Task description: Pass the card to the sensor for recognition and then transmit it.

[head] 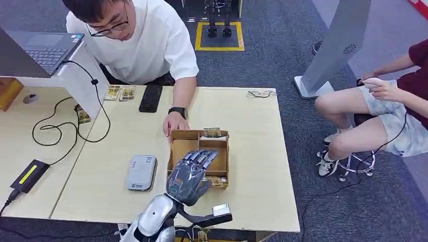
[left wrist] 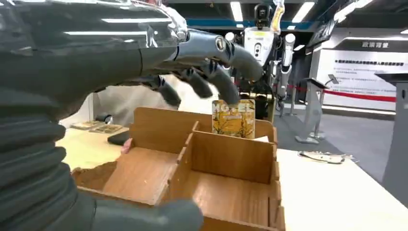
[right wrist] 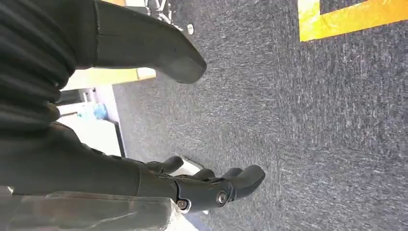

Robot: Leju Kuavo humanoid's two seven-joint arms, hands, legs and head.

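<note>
My left hand [head: 189, 174] hovers over the wooden box [head: 176, 151], fingers spread, holding nothing. My right hand [right wrist: 202, 185] hangs above carpet, fingers loosely curled — empty. In the box's far compartment a card [left wrist: 234, 118] stands upright — a person's hand [head: 174, 123] touches the far corner.

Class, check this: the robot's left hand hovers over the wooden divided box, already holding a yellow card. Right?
Not quite. The left hand does hover over the wooden divided box, but holds nothing; the left wrist view shows the yellow patterned card standing upright in the box.

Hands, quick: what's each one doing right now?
Left hand: open, fingers spread above the wooden box, holding nothing.
Right hand: open, empty, hanging over the carpet.
</note>
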